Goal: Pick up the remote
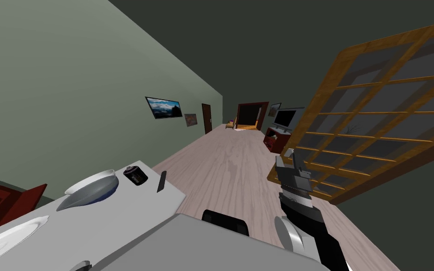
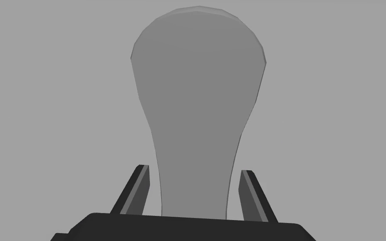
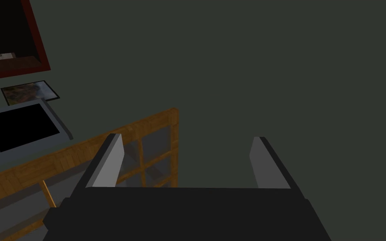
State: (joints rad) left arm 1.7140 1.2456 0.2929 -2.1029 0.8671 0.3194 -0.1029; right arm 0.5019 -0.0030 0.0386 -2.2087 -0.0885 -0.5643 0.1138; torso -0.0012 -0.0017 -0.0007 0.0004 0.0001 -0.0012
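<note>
The remote [image 1: 162, 181] is a thin dark bar lying on the white table [image 1: 131, 207], near the table's far right corner. My right gripper [image 1: 292, 157] hangs over the wooden floor well to the right of the table, far from the remote. In the right wrist view this gripper [image 3: 188, 161] is open with nothing between its fingers. My left gripper [image 2: 194, 192] is open too. It faces a flat light grey surface, and a darker grey bulb-shaped form [image 2: 198, 83] runs between its fingers without touching them.
A dark cylinder [image 1: 135, 175] stands just left of the remote, with a white bowl [image 1: 91, 188] to its left and a white plate [image 1: 9, 237] nearer me. A wooden lattice frame [image 1: 376, 117] stands to the right. A dark red piece of furniture [image 1: 4, 202] sits left of the table.
</note>
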